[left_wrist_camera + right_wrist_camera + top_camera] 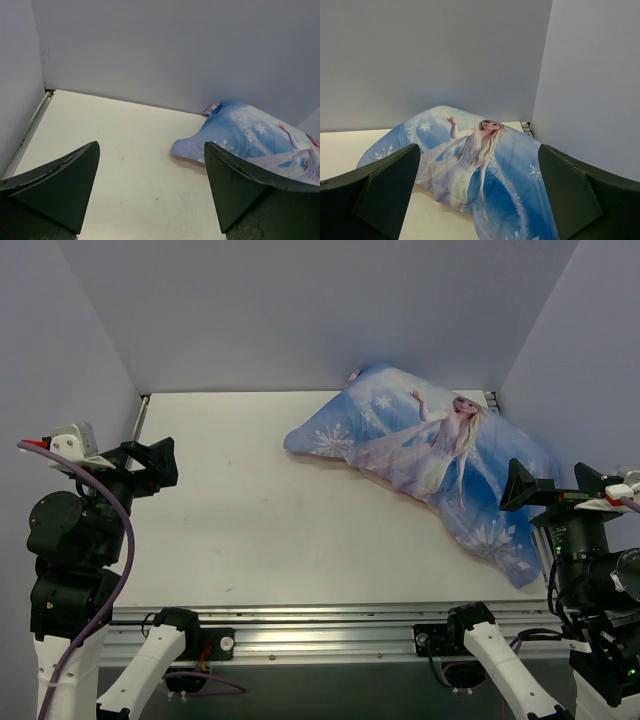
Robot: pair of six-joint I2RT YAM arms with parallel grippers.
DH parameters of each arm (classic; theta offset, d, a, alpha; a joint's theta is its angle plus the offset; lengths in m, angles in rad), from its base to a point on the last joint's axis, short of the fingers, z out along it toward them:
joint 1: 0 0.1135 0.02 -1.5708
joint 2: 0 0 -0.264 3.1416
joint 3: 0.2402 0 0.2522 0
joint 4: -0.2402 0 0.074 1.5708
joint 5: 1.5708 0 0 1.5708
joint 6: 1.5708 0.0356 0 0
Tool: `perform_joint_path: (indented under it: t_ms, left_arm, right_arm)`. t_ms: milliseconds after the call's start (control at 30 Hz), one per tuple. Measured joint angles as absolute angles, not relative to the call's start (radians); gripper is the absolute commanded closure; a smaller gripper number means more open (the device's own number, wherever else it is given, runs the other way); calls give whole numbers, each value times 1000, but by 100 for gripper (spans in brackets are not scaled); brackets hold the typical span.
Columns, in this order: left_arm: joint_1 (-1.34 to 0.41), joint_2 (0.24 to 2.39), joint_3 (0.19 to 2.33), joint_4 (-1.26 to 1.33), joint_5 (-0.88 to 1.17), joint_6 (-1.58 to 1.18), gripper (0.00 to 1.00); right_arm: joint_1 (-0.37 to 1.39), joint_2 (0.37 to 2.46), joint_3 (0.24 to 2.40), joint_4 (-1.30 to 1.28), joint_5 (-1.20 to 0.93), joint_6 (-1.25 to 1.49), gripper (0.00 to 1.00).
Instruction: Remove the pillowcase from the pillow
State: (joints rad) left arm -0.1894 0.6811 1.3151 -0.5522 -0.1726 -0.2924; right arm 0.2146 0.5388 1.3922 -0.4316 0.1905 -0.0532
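Observation:
The pillowcase [425,455], blue with a blonde princess and snowflakes, lies plump at the table's back right, running diagonally toward the right edge. It also shows in the left wrist view [250,132] and the right wrist view [480,160]. The white pillow is hidden inside it. My left gripper [150,465] is open and empty, raised at the left side, far from the pillowcase; its jaws stand wide in the left wrist view [150,190]. My right gripper [550,485] is open and empty, raised just right of the pillowcase's lower end, jaws wide in the right wrist view [477,192].
The white table [250,520] is boxed by grey walls at the back and both sides. A metal rail [330,625] runs along the near edge between the arm bases. A little pink fabric shows at the pillowcase's far corner [214,108].

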Motion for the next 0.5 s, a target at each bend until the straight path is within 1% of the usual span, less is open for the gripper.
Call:
perform_joint_path:
  t_ms: [300, 500]
  left_arm:
    - [-189, 683, 1315, -579, -168, -310, 6]
    - [-189, 690, 1276, -585, -148, -357, 6]
  right_arm:
    - [215, 539, 1387, -431, 189, -53, 0]
    - [215, 572, 1330, -445, 176, -27, 0]
